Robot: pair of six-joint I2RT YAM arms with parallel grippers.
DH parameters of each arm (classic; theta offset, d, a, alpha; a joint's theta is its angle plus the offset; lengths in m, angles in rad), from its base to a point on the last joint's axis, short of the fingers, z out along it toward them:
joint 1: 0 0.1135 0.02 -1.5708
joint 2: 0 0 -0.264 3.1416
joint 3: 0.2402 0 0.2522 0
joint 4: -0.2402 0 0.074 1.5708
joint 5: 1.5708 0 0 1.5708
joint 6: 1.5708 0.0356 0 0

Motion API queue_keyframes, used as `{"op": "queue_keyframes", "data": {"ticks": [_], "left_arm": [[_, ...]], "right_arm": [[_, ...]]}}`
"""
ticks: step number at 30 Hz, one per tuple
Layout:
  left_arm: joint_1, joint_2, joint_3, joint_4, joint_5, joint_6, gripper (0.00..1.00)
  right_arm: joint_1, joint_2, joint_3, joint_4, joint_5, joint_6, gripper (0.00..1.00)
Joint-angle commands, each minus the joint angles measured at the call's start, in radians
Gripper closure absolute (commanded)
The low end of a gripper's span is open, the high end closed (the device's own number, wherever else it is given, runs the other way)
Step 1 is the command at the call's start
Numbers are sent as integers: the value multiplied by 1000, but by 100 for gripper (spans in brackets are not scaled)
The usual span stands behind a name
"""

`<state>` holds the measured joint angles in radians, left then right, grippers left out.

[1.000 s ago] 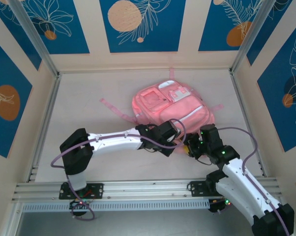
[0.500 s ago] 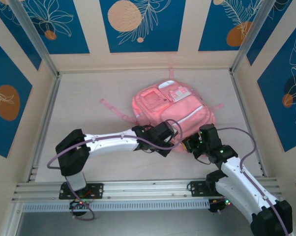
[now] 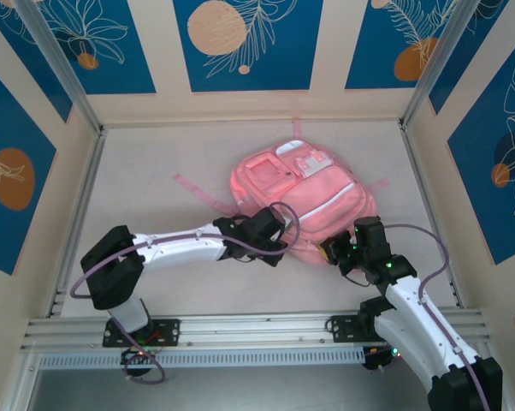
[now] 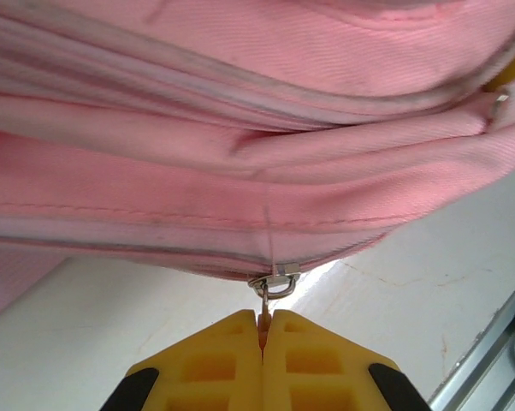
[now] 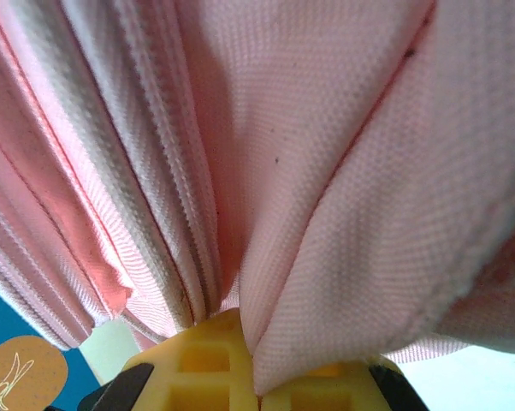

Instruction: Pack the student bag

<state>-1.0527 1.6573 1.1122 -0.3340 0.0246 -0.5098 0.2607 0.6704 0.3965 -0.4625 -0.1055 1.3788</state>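
"Pink cloth crowds both of your wrist cameras, operator. What is hidden from you?"

"Most of the large, soft pink fabric student bag point(image 3: 304, 193). Up close you get only its seams and folds, cut off on every side. From above you see it lying flat on the pale table point(image 3: 155, 188), toward the back and right of centre. Your arms cover its near edge, so where the jaws meet it is hard to make out from there."

"And the jaws themselves?"

"Your left gripper point(image 4: 263, 324) has its yellow jaws pressed together on the thin tab of the small silver metal zipper pull point(image 4: 273, 282), which hangs at the bag's lower seam. Your right gripper point(image 5: 254, 372) is clamped on a fold of the bag's fabric, which rises straight out from between the yellow jaws."

"How do your arms sit?"

"Your white left arm point(image 3: 180, 247) stretches low and long from its base to the bag's near-left edge. Your white right arm point(image 3: 411, 300) is bent at the elbow, with its wrist at the bag's near-right corner."
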Motion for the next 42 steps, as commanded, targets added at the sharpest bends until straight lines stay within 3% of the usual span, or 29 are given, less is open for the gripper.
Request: {"op": "queue_keyframes", "data": {"ticks": [1,18,27,34,36,37,42], "left_arm": [[50,-46,-40,-92,-59,-24,100],[230,-55,-71,-149,-143,-106,100],[236,-132,-128,-80,-47,-94,100],[236,-329,-213,-95,32,-73,56],[236,-397,-226,-117,39,-75,33],[236,-431,-227,-136,35,-76,27],[237,-582,-202,-243,-70,-77,21]], "right_arm": [[-36,-15,-18,-16,64,-28,100],[-54,1,-30,8,44,-44,100],[-48,7,-27,33,7,-90,100],[-27,-20,-57,65,-24,-140,99],[-3,-19,-65,80,-29,-154,99],[16,-19,-69,89,-29,-163,99],[168,-11,-89,173,-6,-210,98]]}}
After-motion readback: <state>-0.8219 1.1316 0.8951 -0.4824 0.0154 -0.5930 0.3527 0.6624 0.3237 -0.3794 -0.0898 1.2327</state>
